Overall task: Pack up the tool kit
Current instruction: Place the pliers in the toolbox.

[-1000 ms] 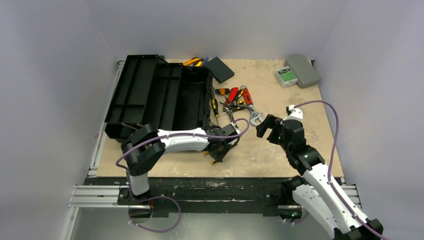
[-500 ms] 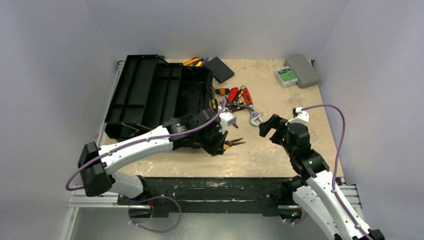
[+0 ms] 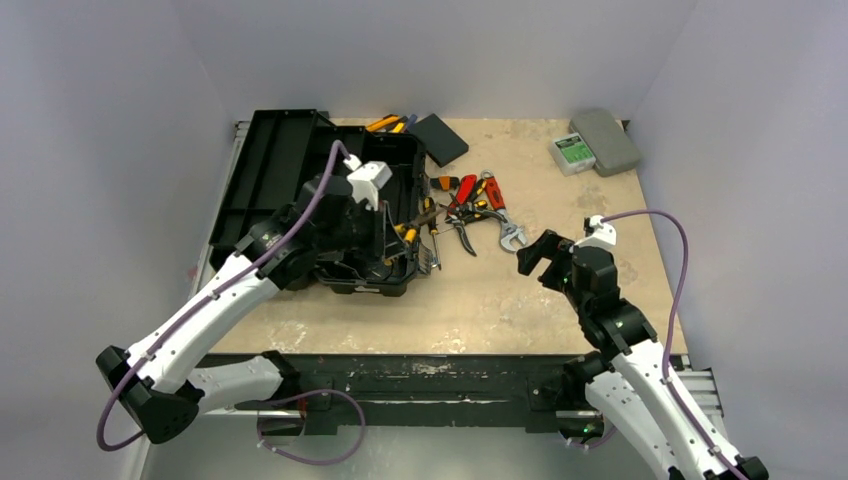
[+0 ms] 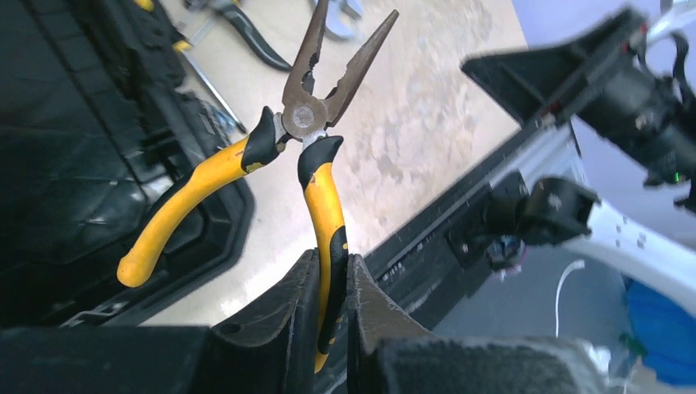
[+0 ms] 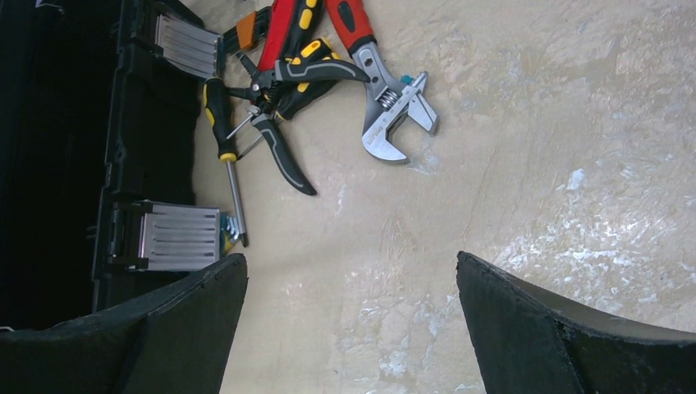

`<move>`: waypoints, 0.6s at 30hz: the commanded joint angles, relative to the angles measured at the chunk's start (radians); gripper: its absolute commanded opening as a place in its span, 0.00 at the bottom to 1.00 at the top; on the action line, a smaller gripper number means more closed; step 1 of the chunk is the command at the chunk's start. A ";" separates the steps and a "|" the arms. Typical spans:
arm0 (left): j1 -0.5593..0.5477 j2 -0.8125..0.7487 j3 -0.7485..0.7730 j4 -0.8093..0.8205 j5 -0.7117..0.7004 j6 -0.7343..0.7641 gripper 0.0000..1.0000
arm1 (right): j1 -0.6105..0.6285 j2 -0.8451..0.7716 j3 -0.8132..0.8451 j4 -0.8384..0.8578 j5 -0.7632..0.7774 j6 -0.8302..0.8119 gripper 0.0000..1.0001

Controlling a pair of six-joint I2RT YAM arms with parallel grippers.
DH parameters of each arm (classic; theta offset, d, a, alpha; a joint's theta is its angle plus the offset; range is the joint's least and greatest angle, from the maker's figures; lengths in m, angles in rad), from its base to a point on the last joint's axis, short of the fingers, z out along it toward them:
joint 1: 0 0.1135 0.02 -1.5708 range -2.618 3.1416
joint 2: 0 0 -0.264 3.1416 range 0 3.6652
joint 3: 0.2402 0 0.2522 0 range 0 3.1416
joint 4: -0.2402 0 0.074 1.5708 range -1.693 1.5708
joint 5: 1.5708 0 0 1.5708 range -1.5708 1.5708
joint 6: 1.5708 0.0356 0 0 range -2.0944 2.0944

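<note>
Left claw [image 4: 328, 283] pinches one handle of yellow-and-black needle-nose pliers [image 4: 305, 123], steel tips splayed, over the edge of the open black plastic toolbox [image 3: 270, 170]. Right claw [image 5: 353, 287] gapes wide above the beige surface [image 5: 533, 164], near a red-handled adjustable wrench [image 5: 382, 86].

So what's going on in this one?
The left pincer is shut on one handle of the yellow-handled pliers, holding them at the edge of the open black toolbox. The right pincer hangs open above the table, near the wrench and other loose tools beside the box. Packing is not yet finished.
</note>
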 commanded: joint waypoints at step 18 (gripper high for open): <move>0.212 0.177 0.027 0.222 -0.075 -0.304 0.00 | -0.002 0.004 -0.019 0.018 -0.017 0.017 0.98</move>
